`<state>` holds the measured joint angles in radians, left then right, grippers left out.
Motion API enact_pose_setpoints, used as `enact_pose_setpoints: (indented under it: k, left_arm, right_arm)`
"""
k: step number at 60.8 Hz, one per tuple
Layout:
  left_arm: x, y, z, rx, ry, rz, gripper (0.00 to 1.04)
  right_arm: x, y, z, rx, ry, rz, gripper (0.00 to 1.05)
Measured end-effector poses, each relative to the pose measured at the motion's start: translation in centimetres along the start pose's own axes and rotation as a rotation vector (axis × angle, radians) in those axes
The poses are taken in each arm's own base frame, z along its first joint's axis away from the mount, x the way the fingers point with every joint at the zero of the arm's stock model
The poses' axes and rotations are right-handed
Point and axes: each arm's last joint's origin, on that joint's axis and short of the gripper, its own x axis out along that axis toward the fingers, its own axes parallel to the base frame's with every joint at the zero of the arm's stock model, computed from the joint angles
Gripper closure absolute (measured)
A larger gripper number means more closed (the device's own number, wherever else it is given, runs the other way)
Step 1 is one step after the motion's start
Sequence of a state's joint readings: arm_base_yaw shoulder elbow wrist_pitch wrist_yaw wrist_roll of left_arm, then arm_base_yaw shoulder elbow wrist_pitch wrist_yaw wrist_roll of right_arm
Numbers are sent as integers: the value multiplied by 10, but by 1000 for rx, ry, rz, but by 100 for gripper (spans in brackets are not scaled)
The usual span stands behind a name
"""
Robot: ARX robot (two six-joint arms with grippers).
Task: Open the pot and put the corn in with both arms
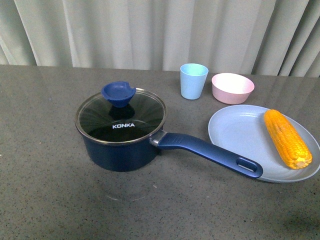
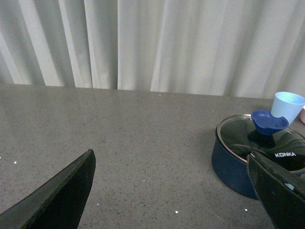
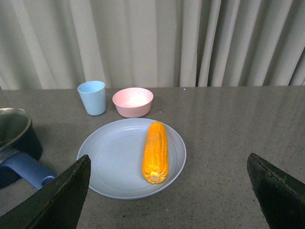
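Taking stock: nothing of the task is done yet, as far as we can see. The pot [image 1: 122,150] stands on the grey table [image 1: 45,190], left of centre in the front view, w/ its glass lid [image 1: 142,117] seated on the rim and the blue knob [image 1: 118,93] on top. Its long handle [image 1: 210,150] points toward our right side. The slotted end reaches the near rim of the pale blue plate [image 1: 235,135]; touching or just above it, we can't tell. The corn [image 1: 287,138] lies on the right part of that plate, well apart from the pot. Behind the plate stand a light blue cup [image 1: 193,81] and a pink bowl [image 1: 232,87], not part of the job.

Neither arm shows in the front view. In the left wrist view our left gripper [image 2: 169,160] has its fingers spread wide w/ nothing between them, and the pot & knob are ahead. In the right wrist view the right gripper [image 3: 167,160] is likewise released & empty, w/ corn and plate ahead of it.

Left to do, in our judgement: everything. One gripper has to take the knob & lift the lid off, and the other has to pick the corn off the plate & set it inside the pot.
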<state>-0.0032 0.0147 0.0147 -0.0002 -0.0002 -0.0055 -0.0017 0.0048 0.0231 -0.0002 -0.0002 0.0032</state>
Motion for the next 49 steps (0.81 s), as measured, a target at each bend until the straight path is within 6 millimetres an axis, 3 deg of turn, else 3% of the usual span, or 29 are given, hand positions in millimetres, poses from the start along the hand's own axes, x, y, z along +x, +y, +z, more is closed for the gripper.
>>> enact_pose_setpoints:
  k: [37, 45, 49]
  left_arm:
    - [0, 0, 0, 0, 0, 0, 9]
    - [6, 2, -3, -72, 248, -183, 9]
    - [14, 4, -1, -83, 270, -196, 9]
  right_arm:
    - [0, 0, 0, 0, 0, 0, 9]
    - [0, 0, 0, 0, 0, 1, 9]
    - [0, 0, 0, 0, 0, 0, 9]
